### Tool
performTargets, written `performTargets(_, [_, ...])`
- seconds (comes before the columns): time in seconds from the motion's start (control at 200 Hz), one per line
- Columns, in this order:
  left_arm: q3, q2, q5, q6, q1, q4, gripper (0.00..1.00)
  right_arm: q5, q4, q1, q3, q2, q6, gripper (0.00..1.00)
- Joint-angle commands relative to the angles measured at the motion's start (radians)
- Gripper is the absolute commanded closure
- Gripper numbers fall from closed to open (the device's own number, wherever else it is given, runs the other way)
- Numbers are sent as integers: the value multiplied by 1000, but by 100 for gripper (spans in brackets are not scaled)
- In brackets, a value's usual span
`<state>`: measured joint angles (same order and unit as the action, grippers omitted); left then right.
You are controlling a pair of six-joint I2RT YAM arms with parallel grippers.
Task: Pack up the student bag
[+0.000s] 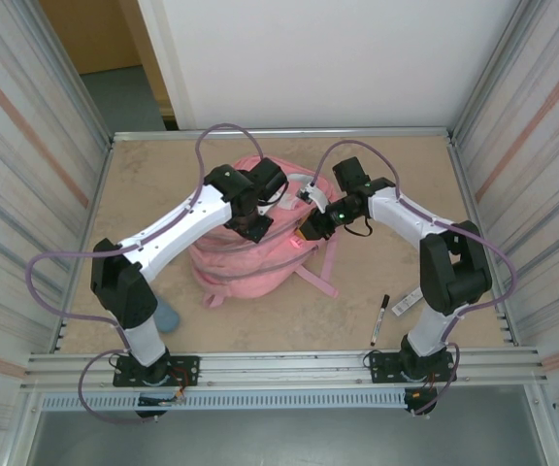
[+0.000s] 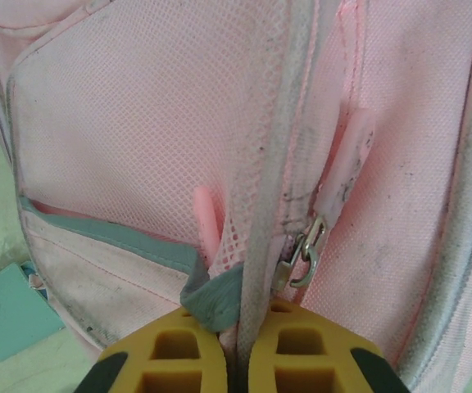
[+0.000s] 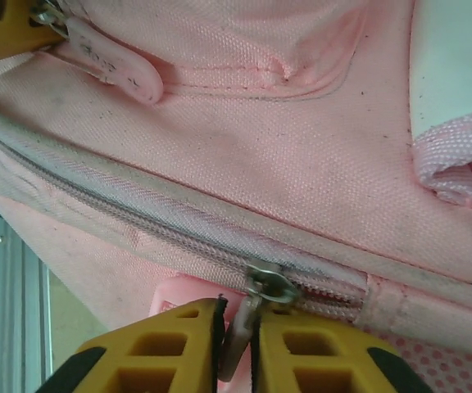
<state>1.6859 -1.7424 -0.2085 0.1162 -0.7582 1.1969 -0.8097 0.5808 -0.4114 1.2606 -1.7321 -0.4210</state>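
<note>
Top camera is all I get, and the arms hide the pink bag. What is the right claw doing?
Observer: In its wrist view, the right claw is pinching the metal zip pull of the student bag.
Operator: Is that zip open?
Observer: No, the teeth running away from the pull look meshed shut.
Operator: And the left claw?
Observer: Its wrist view shows the left claw closed on a grey seam strip beside a mesh pocket.
</note>
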Motion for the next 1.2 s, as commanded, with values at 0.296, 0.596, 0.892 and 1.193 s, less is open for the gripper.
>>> performTargets(0.296, [-41,65,49,141,7,-155,100,-45,31,-100,-25,87,147,86])
performTargets(0.596, [-74,70,130,264,41,-234,100,-18,-75,-245,-21,49,352,78])
performTargets(0.892, [-258,162,368,386,153,-467,100,130,-498,-316,-309,162,580,70])
performTargets(1.193, [-318,185,433,332,173,-516,100,353,-468,-201,-396,294,727,60])
